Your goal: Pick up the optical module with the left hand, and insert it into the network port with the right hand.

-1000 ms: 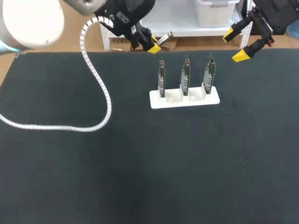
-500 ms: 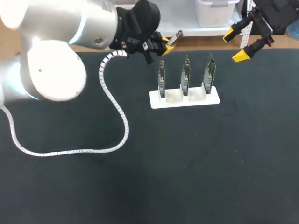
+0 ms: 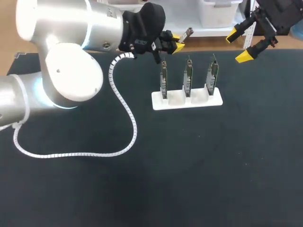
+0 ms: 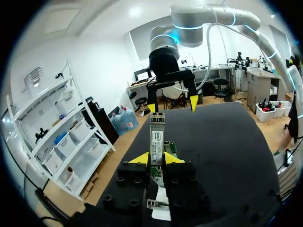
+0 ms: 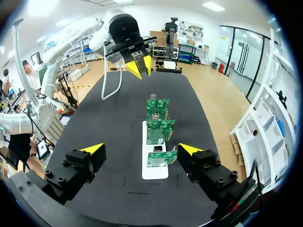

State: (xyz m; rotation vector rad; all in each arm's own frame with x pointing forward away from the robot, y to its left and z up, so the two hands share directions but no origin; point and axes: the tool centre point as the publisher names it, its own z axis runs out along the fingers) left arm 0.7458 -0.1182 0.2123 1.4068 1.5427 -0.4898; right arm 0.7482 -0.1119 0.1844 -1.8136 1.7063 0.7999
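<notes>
In the head view the left gripper [image 3: 176, 46] hangs above the desk's [image 3: 189, 179] far edge, just behind the leftmost of three circuit boards [image 3: 188, 75], its yellow tips clamped on the optical module [image 3: 188, 32], whose metal end juts out beyond that edge. The boards stand upright in a row in a white holder [image 3: 187, 104] near the middle of the far edge. The right gripper [image 3: 238, 46] sits above the far right corner, fingers spread wide with nothing between them. A white spiral cable [image 3: 128, 118] loops from the left arm over the desk's left half. In the left wrist view the module stands straight out between the pressed fingertips, label side showing, with the boards under the gripper and the right gripper ahead, facing it. In the right wrist view the fingers stand far apart, the row of boards in its holder runs ahead of them, and the left gripper hangs past the row's far end
</notes>
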